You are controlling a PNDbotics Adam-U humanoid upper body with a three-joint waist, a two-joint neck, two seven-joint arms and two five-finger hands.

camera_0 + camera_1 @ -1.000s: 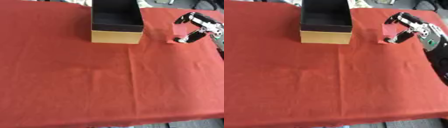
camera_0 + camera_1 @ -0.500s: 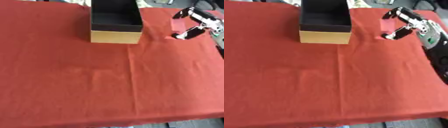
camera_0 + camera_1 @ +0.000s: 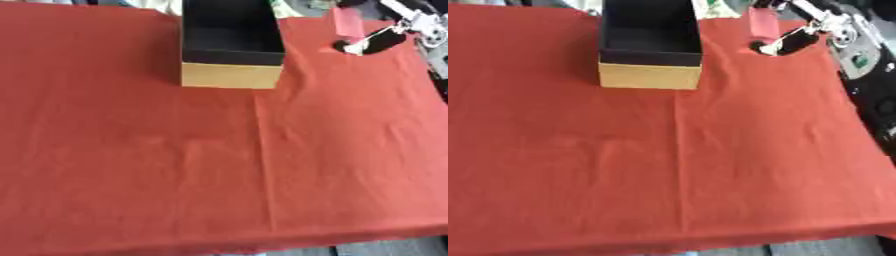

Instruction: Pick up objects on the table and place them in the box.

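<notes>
A small flat red rectangular object [image 3: 761, 23] hangs at about one o'clock in the view, lifted off the cloth, just to the right of the box's far right corner and not over its opening. It is blurred, so nothing more than its colour and shape can be told. The robot's black-and-silver right hand [image 3: 791, 30] has it pinched: one finger shows above the object's top edge and another dark, pale-tipped finger [image 3: 367, 44] curls in below and to its right, so the red piece sits between them. The arm [image 3: 859, 55] behind the hand runs down the right edge toward three o'clock.

The open cardboard box with tan outer walls and a black inside [image 3: 231, 75] stands at twelve o'clock, its tan front wall facing the camera. What can be seen of its dark interior shows nothing lying in it.

All of this is over a table covered with a red cloth [image 3: 219, 170] that fills the view from nine to six o'clock, with a straight crease running down its middle from the box's front.
</notes>
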